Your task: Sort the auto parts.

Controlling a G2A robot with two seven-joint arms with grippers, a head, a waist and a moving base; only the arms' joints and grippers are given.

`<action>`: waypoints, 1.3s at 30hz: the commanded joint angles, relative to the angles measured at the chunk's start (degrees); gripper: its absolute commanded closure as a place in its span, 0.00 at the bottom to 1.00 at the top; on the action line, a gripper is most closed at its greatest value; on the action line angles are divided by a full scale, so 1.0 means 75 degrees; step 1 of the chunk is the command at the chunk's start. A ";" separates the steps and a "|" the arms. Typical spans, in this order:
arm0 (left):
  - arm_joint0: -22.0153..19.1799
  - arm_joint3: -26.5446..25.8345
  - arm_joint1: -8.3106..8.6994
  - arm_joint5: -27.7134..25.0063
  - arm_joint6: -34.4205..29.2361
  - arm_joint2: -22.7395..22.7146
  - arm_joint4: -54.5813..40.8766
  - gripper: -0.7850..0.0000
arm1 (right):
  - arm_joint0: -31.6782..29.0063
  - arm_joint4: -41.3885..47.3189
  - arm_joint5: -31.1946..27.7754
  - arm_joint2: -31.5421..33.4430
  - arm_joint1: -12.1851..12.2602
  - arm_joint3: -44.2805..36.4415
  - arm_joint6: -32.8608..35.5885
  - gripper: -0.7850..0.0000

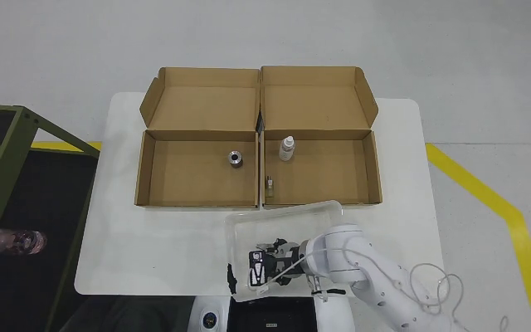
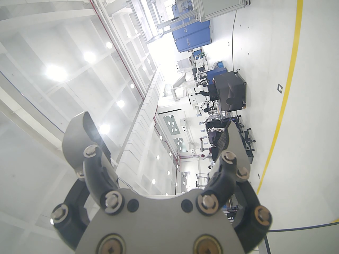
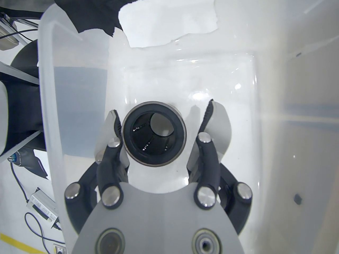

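Observation:
My right gripper [image 3: 163, 114] is down inside the clear plastic bin [image 3: 79, 85], open around a black-and-steel cylindrical bearing [image 3: 154, 137]; one pad touches its side, the other stands apart. From above, the right gripper [image 1: 264, 267] sits at the bin's [image 1: 282, 212] near left corner. Two open cardboard boxes lie behind: the left box [image 1: 174, 178] holds a small metal ring part [image 1: 236, 158], the right box [image 1: 332, 178] a white bottle [image 1: 287, 148] and a small dark part [image 1: 270, 181]. My left gripper [image 2: 159, 130] is open, empty, pointing up at the hall ceiling.
The white table [image 1: 124, 249] has bare surface left of the bin and in front of the left box. A dark green frame [image 1: 33, 133] stands off the table's left side. Torn white paper [image 3: 169, 19] shows at the bin's left wall.

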 commanded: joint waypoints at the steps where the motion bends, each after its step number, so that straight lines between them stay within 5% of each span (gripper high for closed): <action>1: 0.0000 0.0000 0.0000 0.0000 0.0000 0.0000 0.0000 0.00 | 0.0059 0.0029 -0.0002 -0.0055 -0.0003 0.0056 -0.0041 0.55; 11: 0.0000 0.0000 0.0000 0.0000 0.0000 0.0000 0.0000 0.00 | 0.0262 0.0121 -0.0040 -0.0167 0.0013 0.0136 -0.0486 0.76; 15: 0.0000 0.0000 0.0000 0.0000 0.0000 0.0000 0.0000 0.00 | 0.0285 0.0141 -0.0076 -0.0157 0.0036 0.0138 -0.0684 0.99; 39: 0.0000 0.0000 0.0000 0.0000 0.0000 0.0000 0.0000 0.00 | 0.0140 0.1219 -0.0309 0.0638 0.0315 -0.0047 -0.1910 1.00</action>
